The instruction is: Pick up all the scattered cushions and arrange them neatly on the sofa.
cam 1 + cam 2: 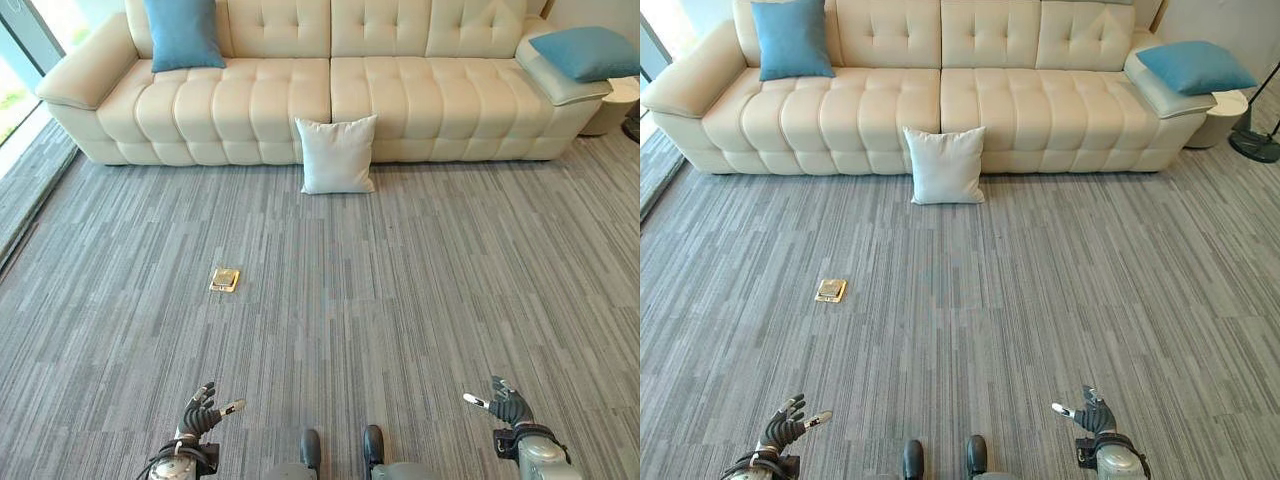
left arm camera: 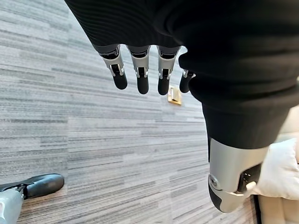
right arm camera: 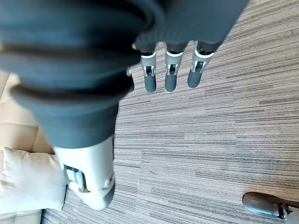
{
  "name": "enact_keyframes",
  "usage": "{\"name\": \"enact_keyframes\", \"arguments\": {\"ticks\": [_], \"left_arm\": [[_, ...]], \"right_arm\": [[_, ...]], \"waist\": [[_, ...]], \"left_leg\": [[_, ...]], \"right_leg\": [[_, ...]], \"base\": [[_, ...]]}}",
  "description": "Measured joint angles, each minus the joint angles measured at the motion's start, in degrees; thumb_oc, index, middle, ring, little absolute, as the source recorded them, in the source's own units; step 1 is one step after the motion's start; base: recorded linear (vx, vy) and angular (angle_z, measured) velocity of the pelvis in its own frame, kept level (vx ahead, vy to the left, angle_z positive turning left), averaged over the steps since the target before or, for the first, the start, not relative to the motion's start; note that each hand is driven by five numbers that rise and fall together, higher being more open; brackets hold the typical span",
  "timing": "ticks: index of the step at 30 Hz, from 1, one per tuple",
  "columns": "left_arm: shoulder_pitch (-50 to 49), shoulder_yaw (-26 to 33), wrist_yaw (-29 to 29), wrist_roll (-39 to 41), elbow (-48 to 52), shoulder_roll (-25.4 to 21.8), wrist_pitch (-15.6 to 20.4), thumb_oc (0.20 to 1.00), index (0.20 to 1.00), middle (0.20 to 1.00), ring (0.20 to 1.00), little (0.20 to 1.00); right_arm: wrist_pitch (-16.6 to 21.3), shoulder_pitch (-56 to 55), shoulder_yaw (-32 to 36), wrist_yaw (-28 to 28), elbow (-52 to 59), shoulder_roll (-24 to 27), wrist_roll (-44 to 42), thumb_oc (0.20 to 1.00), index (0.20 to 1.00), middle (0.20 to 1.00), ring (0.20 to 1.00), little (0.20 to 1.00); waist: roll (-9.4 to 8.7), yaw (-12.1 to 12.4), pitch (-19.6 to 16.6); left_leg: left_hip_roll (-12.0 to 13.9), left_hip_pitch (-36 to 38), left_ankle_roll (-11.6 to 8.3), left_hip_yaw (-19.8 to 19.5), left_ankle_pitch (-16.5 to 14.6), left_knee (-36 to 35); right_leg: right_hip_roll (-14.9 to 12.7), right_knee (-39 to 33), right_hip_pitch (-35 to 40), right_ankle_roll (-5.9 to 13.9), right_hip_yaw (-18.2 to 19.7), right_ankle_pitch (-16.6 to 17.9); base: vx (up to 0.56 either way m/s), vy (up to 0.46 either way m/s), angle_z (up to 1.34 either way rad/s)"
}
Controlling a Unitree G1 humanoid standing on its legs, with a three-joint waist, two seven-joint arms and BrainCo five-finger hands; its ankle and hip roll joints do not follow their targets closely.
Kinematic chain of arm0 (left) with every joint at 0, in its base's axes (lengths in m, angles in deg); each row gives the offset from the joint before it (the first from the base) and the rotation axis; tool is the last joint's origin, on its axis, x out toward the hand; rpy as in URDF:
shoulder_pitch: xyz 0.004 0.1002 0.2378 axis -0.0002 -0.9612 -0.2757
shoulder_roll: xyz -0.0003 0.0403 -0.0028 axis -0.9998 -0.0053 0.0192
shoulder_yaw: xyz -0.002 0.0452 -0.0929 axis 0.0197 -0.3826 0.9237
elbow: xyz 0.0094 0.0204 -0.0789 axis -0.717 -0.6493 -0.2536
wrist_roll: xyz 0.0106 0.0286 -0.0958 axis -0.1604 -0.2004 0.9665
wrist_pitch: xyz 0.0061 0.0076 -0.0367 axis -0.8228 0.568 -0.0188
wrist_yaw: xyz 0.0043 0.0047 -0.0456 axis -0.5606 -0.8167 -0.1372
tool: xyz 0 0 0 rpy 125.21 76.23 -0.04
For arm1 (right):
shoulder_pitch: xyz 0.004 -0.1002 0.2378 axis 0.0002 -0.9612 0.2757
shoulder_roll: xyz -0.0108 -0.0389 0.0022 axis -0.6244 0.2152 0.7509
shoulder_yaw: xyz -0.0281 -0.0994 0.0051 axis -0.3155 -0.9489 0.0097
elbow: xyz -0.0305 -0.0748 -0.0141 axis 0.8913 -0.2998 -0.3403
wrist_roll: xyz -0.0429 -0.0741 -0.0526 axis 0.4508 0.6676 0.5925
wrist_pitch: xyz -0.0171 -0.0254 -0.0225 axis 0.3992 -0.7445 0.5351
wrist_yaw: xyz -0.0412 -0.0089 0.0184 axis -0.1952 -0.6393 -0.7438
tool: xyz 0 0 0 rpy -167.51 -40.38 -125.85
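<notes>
Both hands, left hand [image 1: 200, 415] and right hand [image 1: 508, 405], hang with fingers apart, holding nothing. White cushion [image 1: 337, 154] leans against the sofa [image 1: 260, 100], well beyond the fingertips. Probably light, soft, compressible: grip opposite side edges, squeezing inward.

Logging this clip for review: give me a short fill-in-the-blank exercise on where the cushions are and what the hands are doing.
1. The white cushion stands on the carpet, leaning against the sofa's ____.
2. The blue cushion at the robot's left leans against the sofa's ____.
3. The other blue cushion lies on the sofa's right ____.
4. The left hand and the right hand hold ____.

Missing words: front; backrest; armrest; nothing
</notes>
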Motion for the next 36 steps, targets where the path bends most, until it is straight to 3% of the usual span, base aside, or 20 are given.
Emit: {"name": "enact_keyframes", "arguments": {"ticks": [2,4,5,7,11,14,15,16,17,18,19,20,21,24,26,30,31,32,33,36], "left_arm": [[0.1,0.4,0.0,1.1,0.0,0.1,-0.1,1.000,1.000,1.000,1.000,1.000],[2.0,0.4,0.0,1.1,-0.2,0.4,-0.2,1.000,1.000,1.000,1.000,1.000],[3.1,0.3,0.0,1.1,0.1,0.3,-0.2,1.000,1.000,1.000,1.000,1.000],[3.9,0.4,0.3,1.1,0.3,0.5,0.1,1.000,1.000,1.000,1.000,1.000],[4.3,0.5,0.7,1.1,-0.5,0.3,0.2,1.000,1.000,1.000,1.000,1.000],[4.1,0.3,0.6,1.1,-1.9,0.7,-0.2,1.000,1.000,1.000,1.000,1.000],[3.9,0.3,0.6,1.1,-1.9,0.8,-0.2,1.000,1.000,1.000,1.000,1.000],[3.5,-1.0,0.4,1.1,-1.7,1.0,-0.2,1.000,1.000,1.000,1.000,1.000],[3.4,-1.5,0.4,1.1,-1.7,1.1,0.0,1.000,1.000,1.000,1.000,1.000],[2.2,-1.7,0.3,1.1,-1.7,1.0,-0.1,1.000,1.000,1.000,1.000,1.000],[2.2,-2.1,0.3,1.1,-1.7,0.9,-0.1,1.000,1.000,1.000,1.000,1.000],[2.6,-3.2,-0.1,1.1,-1.5,0.9,-0.1,1.000,1.000,1.000,1.000,1.000],[2.3,-3.7,-0.2,1.1,-1.7,1.4,-0.2,1.000,1.000,1.000,1.000,1.000],[2.2,-3.6,-0.8,1.0,-1.9,1.9,-0.3,1.000,1.000,1.000,1.000,1.000],[4.5,-3.6,-1.1,0.7,-1.8,1.2,-0.2,1.000,1.000,1.000,1.000,1.000],[6.1,-3.5,-1.6,0.5,-0.5,0.5,0.0,1.000,1.000,1.000,1.000,1.000],[6.0,-3.2,-1.8,0.5,0.0,0.7,0.2,1.000,1.000,1.000,1.000,1.000],[6.0,-3.1,-1.9,0.5,0.0,0.9,0.2,1.000,1.000,1.000,1.000,1.000],[5.1,-3.1,-2.0,0.5,0.0,0.9,-0.3,1.000,1.000,1.000,1.000,1.000],[3.8,-2.8,-2.0,0.5,-1.0,1.3,-0.7,1.000,1.000,1.000,1.000,1.000]], "right_arm": [[0.0,1.0,0.0,0.0,0.2,-0.3,-0.3,1.000,1.000,1.000,1.000,1.000],[-0.1,2.7,-0.2,0.0,1.1,-0.3,-1.1,1.000,1.000,1.000,1.000,1.000],[-0.1,3.2,-0.7,0.2,4.0,-0.2,-1.1,1.000,1.000,1.000,1.000,1.000],[0.0,2.1,-1.0,0.6,7.2,-0.3,-1.1,1.000,1.000,1.000,1.000,1.000],[0.1,1.3,-2.5,0.6,8.6,-0.3,-1.1,1.000,1.000,1.000,1.000,1.000],[0.0,-0.4,-2.5,0.7,8.7,-0.6,-1.1,1.000,1.000,1.000,1.000,1.000],[0.0,-1.0,-2.5,0.7,8.7,-0.6,-1.1,1.000,1.000,1.000,1.000,1.000],[-0.3,-3.4,-2.0,0.7,8.8,-0.6,-1.1,1.000,1.000,1.000,1.000,1.000],[-0.5,-4.4,-2.0,0.8,8.9,-0.6,-1.1,1.000,1.000,1.000,1.000,1.000],[-0.7,-5.0,-2.0,0.9,8.4,-0.7,-1.1,1.000,1.000,1.000,1.000,1.000],[-0.7,-4.6,-1.8,0.9,8.0,-0.7,-1.1,1.000,1.000,1.000,1.000,1.000],[-0.7,-4.1,-1.4,1.0,7.4,-0.3,-1.1,1.000,1.000,1.000,1.000,1.000],[-0.7,-2.9,-1.4,1.1,7.6,0.7,-1.1,1.000,1.000,1.000,1.000,1.000],[0.3,-0.6,-1.4,1.3,8.0,1.9,-1.1,1.000,1.000,1.000,1.000,1.000],[0.2,0.4,-1.0,1.2,8.0,1.3,-1.6,1.000,1.000,1.000,1.000,1.000],[0.2,0.8,-0.3,0.8,9.4,1.0,-2.3,1.000,1.000,1.000,1.000,1.000],[-0.2,0.9,-0.3,0.6,9.3,0.9,-2.3,1.000,1.000,1.000,1.000,1.000],[-0.1,0.7,-0.4,0.6,9.0,0.9,-2.3,1.000,1.000,1.000,1.000,1.000],[0.0,1.3,-0.6,0.6,8.7,0.9,-2.3,1.000,1.000,1.000,1.000,1.000],[0.0,1.6,-0.6,0.1,8.1,1.0,-2.2,1.000,1.000,1.000,1.000,1.000]], "waist": [[0.00,0.1,0.9],[1.29,0.3,3.1],[1.65,-0.1,4.4],[1.00,-1.1,4.6],[0.29,-1.6,4.5],[-0.42,-3.3,4.3],[-0.38,-3.3,4.3],[0.75,-4.0,4.2],[0.99,-4.5,3.3],[1.41,-4.4,2.4],[1.44,-4.5,2.4],[1.67,-4.9,2.1],[3.23,-4.3,2.2],[5.39,-4.4,2.0],[3.91,-4.2,2.9],[0.04,-4.6,4.6],[-0.72,-3.2,5.1],[-0.95,-2.5,5.3],[-0.59,-1.2,5.3],[1.03,-0.8,5.0]], "left_leg": [[-0.1,0.0,1.08,0.3,-0.8,0.0],[-0.1,0.0,2.36,-0.2,-2.0,1.3],[0.0,0.9,3.14,-0.7,-2.8,2.4],[-1.3,1.9,4.14,-1.5,-3.5,2.3],[-2.1,1.8,4.50,-2.8,-4.9,3.5],[-2.9,3.4,4.84,-5.6,-6.5,3.8],[-3.1,4.0,4.34,-6.4,-7.4,3.9],[-2.7,5.0,3.09,-9.6,-10.7,6.3],[-2.4,5.8,2.68,-10.5,-10.9,7.1],[-2.3,6.1,0.29,-11.4,-13.4,11.1],[-2.3,4.2,-1.13,-10.7,-14.3,15.3],[-1.8,-1.5,-3.05,-7.6,-15.0,27.6],[0.3,-4.7,-3.32,-4.1,-15.0,35.8],[4.4,-7.0,-4.96,-1.5,-12.1,44.2],[6.0,-9.1,-4.33,2.1,-12.6,47.3],[4.6,-16.8,-4.07,4.8,-12.9,38.4],[3.6,-17.8,-3.75,4.9,-12.7,30.7],[3.3,-18.4,-3.72,4.8,-11.6,25.3],[3.4,-21.0,-3.42,4.4,-8.6,19.4],[2.6,-23.3,-4.07,1.8,-5.2,6.9]], "right_leg": [[-0.1,3.1,-1.5,0.83,0.4,-0.6],[0.0,17.6,-7.9,4.69,0.4,-3.5],[-0.7,29.4,-13.4,6.48,0.3,-5.5],[-2.4,34.0,-17.8,5.98,0.0,-10.2],[-3.6,20.6,-20.9,6.66,-4.6,-9.2],[-3.8,9.5,-20.7,6.31,-6.4,-5.3],[-3.8,8.9,-20.1,5.78,-6.3,-4.7],[-3.5,11.7,-18.3,3.48,-6.3,-3.8],[-3.3,11.3,-17.1,3.47,-7.1,-3.5],[-3.1,11.1,-14.2,1.18,-8.0,-2.1],[-3.4,11.5,-13.9,0.57,-8.7,-1.6],[-3.2,11.3,-12.9,-2.65,-9.1,-0.2],[-1.9,11.2,-11.6,-4.45,-9.4,-0.8],[1.3,13.6,-9.8,-7.44,-9.4,-5.0],[1.6,12.3,-6.7,-8.64,-9.0,-6.8],[1.1,7.4,1.0,-7.66,-7.5,-8.4],[1.0,5.5,2.9,-6.21,-6.4,-9.1],[1.0,4.6,4.1,-6.83,-6.2,-7.8],[2.1,3.5,5.9,-6.19,-5.7,-8.6],[4.9,-0.3,11.8,-4.33,-3.9,-11.9]], "base": [[0.16,0.169,-0.14],[0.29,0.122,-0.16],[0.29,0.054,0.07],[0.34,-0.010,0.24],[0.39,-0.076,0.21],[0.41,-0.155,0.51],[0.38,-0.226,0.77],[0.37,-0.253,0.92],[0.33,-0.238,1.20],[0.39,-0.247,0.72],[0.28,-0.182,0.71],[0.30,-0.180,0.28],[0.20,-0.120,0.01],[0.33,-0.157,-0.15],[0.23,-0.066,0.12],[0.43,-0.006,-0.03],[0.28,0.019,-0.19],[0.48,0.037,-0.69],[0.49,0.049,-0.60],[0.57,0.119,-0.30]]}}
